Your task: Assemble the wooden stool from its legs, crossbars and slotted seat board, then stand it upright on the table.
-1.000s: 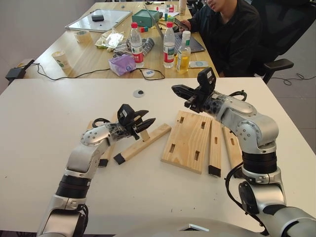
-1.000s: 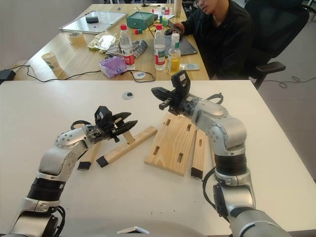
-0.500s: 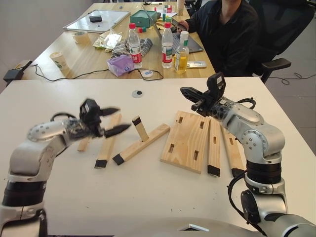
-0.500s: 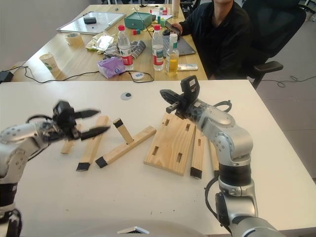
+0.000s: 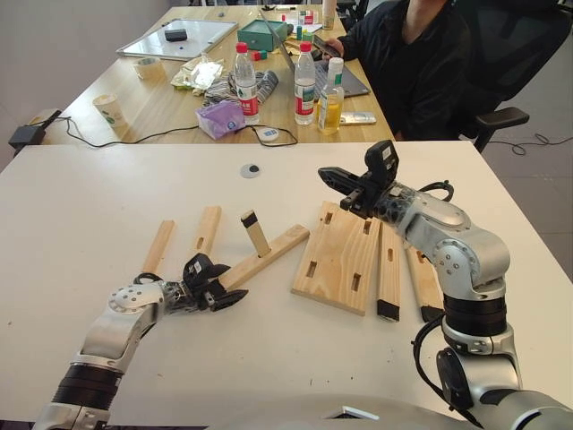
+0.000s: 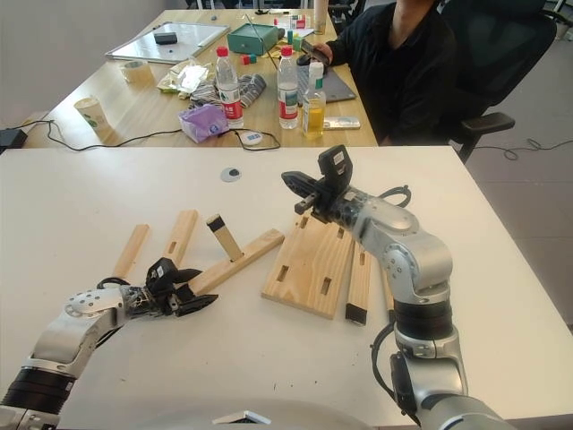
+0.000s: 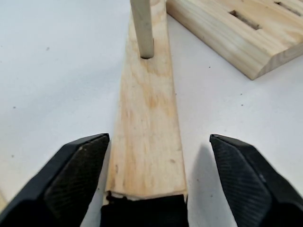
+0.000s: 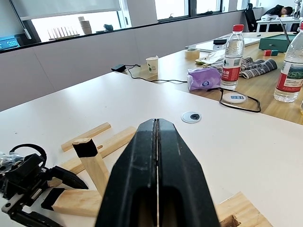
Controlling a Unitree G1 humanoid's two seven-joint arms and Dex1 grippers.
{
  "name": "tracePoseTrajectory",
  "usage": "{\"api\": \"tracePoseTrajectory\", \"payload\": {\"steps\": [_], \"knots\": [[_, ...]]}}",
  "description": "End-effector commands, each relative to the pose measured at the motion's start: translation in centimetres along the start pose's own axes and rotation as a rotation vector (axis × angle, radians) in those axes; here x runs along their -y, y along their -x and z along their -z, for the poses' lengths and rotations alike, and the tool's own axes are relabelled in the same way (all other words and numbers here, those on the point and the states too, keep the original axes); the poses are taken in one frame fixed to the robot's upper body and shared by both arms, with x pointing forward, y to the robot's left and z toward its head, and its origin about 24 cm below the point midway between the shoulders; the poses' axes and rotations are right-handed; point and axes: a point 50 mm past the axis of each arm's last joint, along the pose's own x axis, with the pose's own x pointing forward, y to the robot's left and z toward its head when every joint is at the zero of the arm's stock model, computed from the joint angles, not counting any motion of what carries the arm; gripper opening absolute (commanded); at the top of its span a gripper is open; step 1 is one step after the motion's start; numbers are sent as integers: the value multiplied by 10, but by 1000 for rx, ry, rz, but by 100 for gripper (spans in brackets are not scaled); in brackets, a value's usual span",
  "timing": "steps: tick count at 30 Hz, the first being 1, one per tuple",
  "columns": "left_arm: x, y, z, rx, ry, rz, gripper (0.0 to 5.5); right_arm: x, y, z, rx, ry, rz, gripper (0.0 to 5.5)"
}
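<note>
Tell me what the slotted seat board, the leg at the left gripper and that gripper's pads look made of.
Slotted seat board: pale softwood, probably pine, seemingly unfinished; grain lines, matt surface. Leg: same light wood with visible grain; its black end cap may be rubber or paint. Left gripper pads: black, finely textured, likely rubber or plastic.

A white tabletop (image 5: 107,193) carries the loose stool parts. The slotted seat board (image 5: 340,255) lies near the middle, its four slots facing up. Just beside its right edge lie two legs (image 5: 389,264) (image 5: 419,269), side by side, with black caps at their near ends. To the board's left a long leg (image 5: 273,253) lies at a slant, with a short black-tipped piece (image 5: 255,233) standing up from it. Farther left two wooden bars (image 5: 159,246) (image 5: 208,228) lie nearly parallel. A round cable grommet (image 5: 252,169) sits beyond them.
</note>
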Motion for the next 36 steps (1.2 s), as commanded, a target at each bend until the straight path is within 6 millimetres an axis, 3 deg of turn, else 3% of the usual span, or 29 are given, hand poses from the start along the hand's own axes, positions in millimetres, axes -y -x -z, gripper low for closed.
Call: {"api": "tracePoseTrajectory", "payload": {"steps": [1, 5, 10, 12, 16, 19, 21, 25, 29, 36], "knots": [[12, -2, 22, -82, 21, 30, 324, 0, 3, 0, -20, 8, -3, 0], [9, 0, 22, -80, 13, 16, 254, 0, 1, 0, -18, 13, -1, 0], [-5, 1, 14, -94, -54, -38, 205, 2, 3, -1, -2, 20, 27, 0], [-12, 0, 3, -50, -65, -64, 204, 5, 6, -1, 12, 18, 51, 0], [-30, 2, -39, 136, 3, -121, 203, 16, 16, -12, 101, 13, 120, 0], [-32, 1, -80, 300, 75, -84, 203, 33, 38, -26, 226, -29, 185, 0], [-27, 0, -108, 413, 152, -7, 203, 33, 55, -28, 284, -106, 108, 37], [-9, 1, -147, 535, 305, 245, 203, 7, 73, -18, 277, -318, -271, 110], [6, 10, -164, 579, 393, 430, 203, -13, 70, -10, 221, -436, -482, 177], [27, 19, -170, 589, 433, 591, 203, -16, 55, -6, 240, -531, -479, 299]]}}
